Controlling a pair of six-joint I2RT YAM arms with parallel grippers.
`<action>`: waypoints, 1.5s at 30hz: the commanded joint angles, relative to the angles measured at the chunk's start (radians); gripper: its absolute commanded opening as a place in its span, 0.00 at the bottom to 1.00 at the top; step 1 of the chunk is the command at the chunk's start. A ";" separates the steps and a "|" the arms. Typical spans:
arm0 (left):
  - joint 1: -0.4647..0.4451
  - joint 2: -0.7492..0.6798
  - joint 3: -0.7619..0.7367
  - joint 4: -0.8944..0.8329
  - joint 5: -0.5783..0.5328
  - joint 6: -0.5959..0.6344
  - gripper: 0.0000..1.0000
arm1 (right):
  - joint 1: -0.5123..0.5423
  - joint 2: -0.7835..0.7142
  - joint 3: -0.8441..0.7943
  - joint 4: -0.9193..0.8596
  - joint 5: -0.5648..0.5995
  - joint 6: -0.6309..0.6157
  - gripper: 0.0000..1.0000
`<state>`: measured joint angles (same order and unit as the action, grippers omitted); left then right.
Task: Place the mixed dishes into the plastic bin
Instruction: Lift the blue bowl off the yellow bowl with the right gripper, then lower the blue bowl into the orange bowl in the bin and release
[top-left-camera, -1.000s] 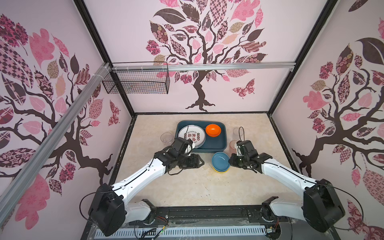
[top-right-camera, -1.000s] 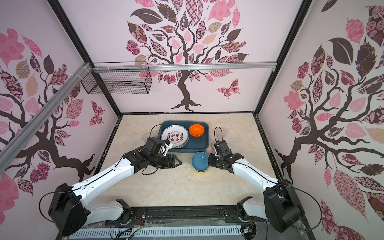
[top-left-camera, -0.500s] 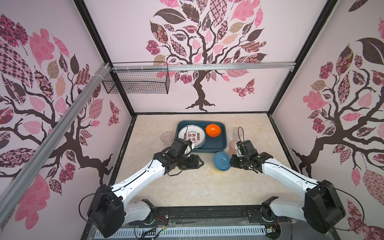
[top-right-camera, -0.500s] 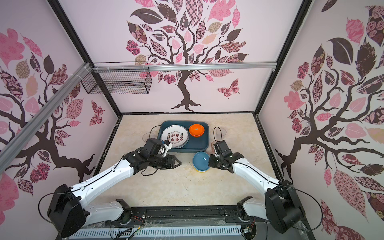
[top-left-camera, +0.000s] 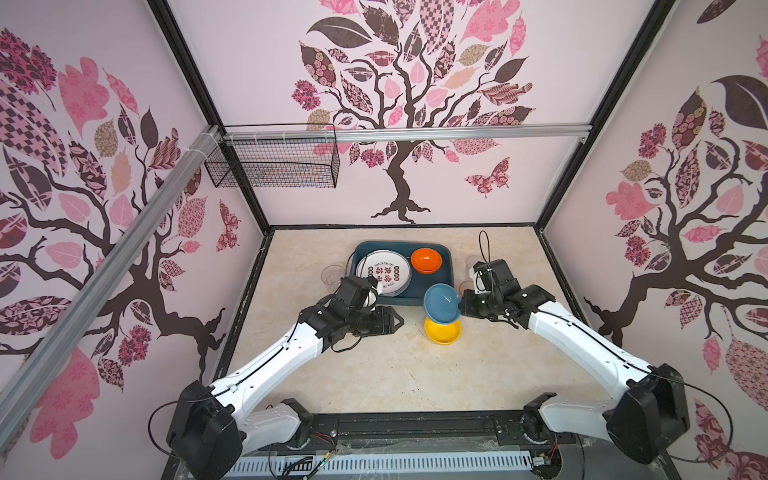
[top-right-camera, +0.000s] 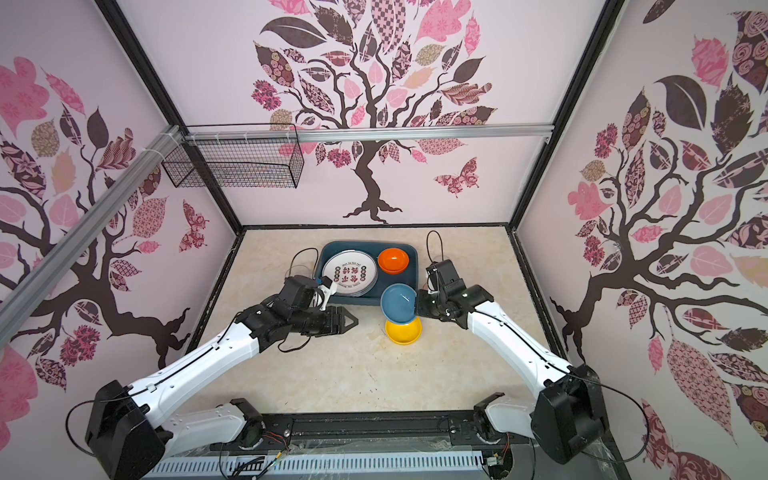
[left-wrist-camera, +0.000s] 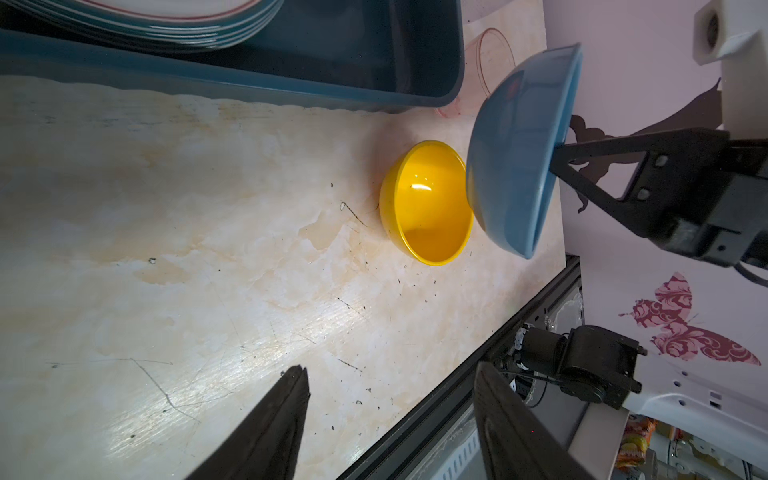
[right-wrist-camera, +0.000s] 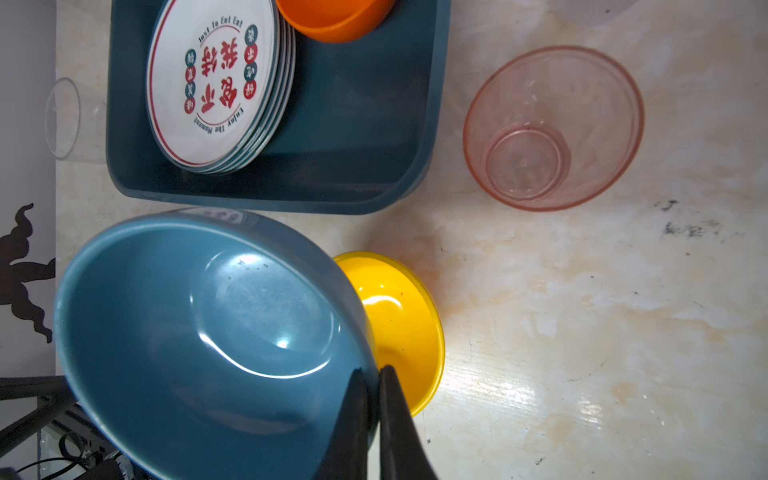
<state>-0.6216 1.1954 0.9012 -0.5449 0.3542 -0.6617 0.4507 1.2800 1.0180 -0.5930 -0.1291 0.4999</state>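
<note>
Hovering spread and empty over the table (top-left-camera: 374, 365), left tool (top-left-camera: 394, 322) points toward yellow bowl (top-left-camera: 442, 331). Right tool (top-left-camera: 460, 305) pinches rim of tilted blue bowl (top-left-camera: 440, 301), raised above the yellow one. Plastic bin (top-left-camera: 448, 266) sits just beyond both tools, holding plates (top-left-camera: 384, 272) and orange bowl (top-left-camera: 426, 260). Pinkish cup (right-wrist-camera: 552, 124) stands beside right tool.

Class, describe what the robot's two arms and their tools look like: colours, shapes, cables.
The left arm and right arm have white tubular links, black joints and bulky black shoulder housings. Thin black cables run along them and loop at the wrists. The left tool and right tool are black, each with two tapering pointed fingers framed like open triangles.
</note>
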 joint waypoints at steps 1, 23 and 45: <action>0.043 -0.008 0.031 -0.035 -0.018 0.013 0.67 | 0.004 0.056 0.089 -0.041 0.028 -0.013 0.04; 0.123 0.135 0.282 -0.136 -0.093 0.108 0.69 | -0.082 0.582 0.723 -0.239 0.050 -0.104 0.04; 0.130 0.216 0.340 -0.135 -0.103 0.103 0.69 | -0.126 1.055 1.293 -0.444 0.082 -0.128 0.05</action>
<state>-0.4969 1.4067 1.2083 -0.6758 0.2626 -0.5709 0.3256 2.2776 2.2498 -0.9794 -0.0452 0.3798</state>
